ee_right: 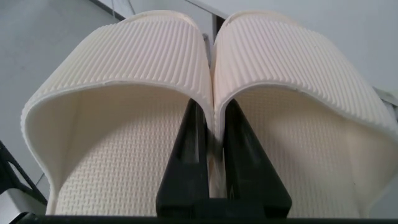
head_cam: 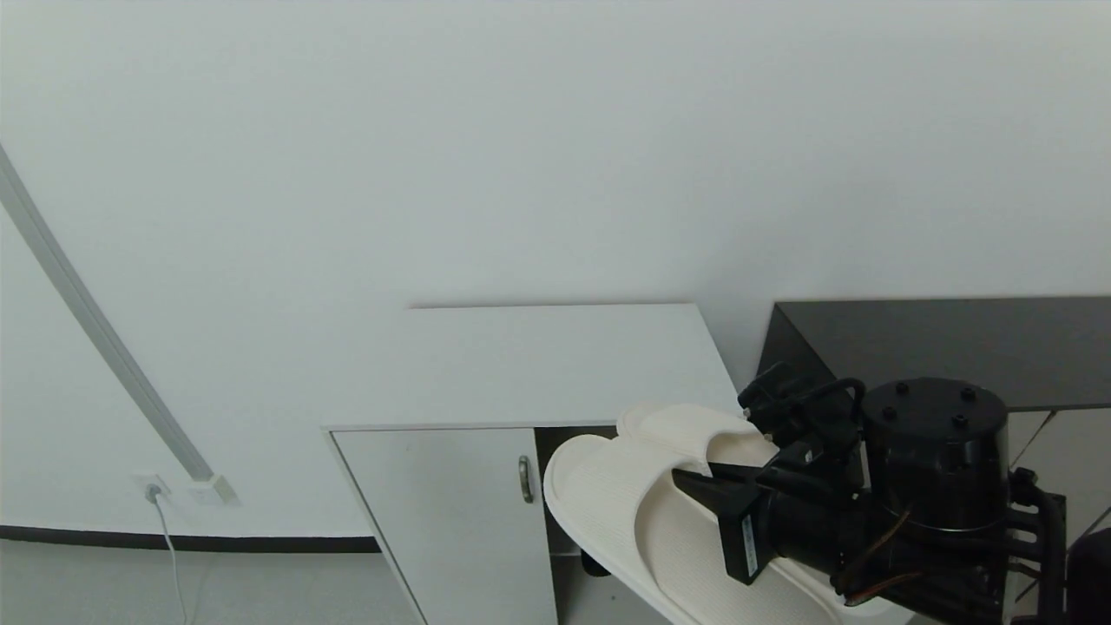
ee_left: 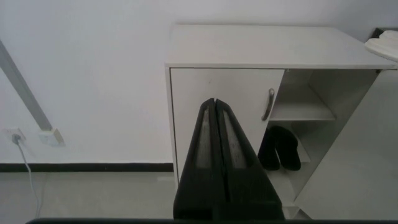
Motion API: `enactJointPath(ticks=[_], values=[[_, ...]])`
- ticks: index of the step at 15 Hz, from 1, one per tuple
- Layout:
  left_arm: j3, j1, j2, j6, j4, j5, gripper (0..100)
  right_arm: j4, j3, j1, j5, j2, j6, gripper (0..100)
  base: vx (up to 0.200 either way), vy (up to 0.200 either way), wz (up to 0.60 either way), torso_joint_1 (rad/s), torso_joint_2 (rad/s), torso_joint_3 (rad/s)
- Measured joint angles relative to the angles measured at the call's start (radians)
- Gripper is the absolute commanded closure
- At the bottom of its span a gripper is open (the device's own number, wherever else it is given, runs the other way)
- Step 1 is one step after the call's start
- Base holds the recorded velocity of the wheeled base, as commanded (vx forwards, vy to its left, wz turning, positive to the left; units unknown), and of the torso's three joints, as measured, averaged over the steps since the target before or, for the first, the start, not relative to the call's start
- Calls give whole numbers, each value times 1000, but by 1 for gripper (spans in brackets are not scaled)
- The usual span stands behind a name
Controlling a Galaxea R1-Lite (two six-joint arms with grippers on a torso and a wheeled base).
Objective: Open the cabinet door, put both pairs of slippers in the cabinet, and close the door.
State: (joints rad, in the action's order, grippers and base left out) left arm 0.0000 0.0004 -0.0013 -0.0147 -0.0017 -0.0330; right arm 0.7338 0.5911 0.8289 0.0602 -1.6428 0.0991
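The right end effector was clamped narrow on the pair of cream slippers, its fingers pinching the two inner side walls where the slippers met. The pair hung side by side, long axis running out from the wrist, toes leading toward the white cabinet. The open compartment lay just beyond those toes, ahead, lower and a little to the robot's left, beside the closed door. From the left wrist, a pair of black slippers stood on the compartment's middle level, under a bare shelf. The left end effector was pressed together on nothing, well back and facing the closed door. The right arm was plainly nearer, so insertion probably called for a forward, toe-first push.
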Motion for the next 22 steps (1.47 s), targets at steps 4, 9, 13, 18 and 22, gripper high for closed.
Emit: enactJointPath(ticks=[4, 9, 13, 18, 22], values=[[0, -1, 0, 0, 1, 0, 100, 1, 0, 10, 0, -3, -2, 100, 0, 0, 0, 0, 0, 0], [0, 0, 0, 0, 1, 0, 100, 1, 0, 19, 0, -5, -3, 100, 0, 0, 0, 0, 0, 0], [0, 0, 0, 4, 1, 2, 100, 1, -3, 26, 1, -5, -2, 100, 0, 0, 0, -91, 185, 102], [0, 0, 0, 4, 0, 3, 100, 21, -35, 26, 0, -6, -1, 100, 0, 0, 0, -156, 358, 193], [0, 0, 0, 4, 1, 3, 100, 35, -60, 27, 1, 3, -1, 100, 0, 0, 0, -170, 387, 217]])
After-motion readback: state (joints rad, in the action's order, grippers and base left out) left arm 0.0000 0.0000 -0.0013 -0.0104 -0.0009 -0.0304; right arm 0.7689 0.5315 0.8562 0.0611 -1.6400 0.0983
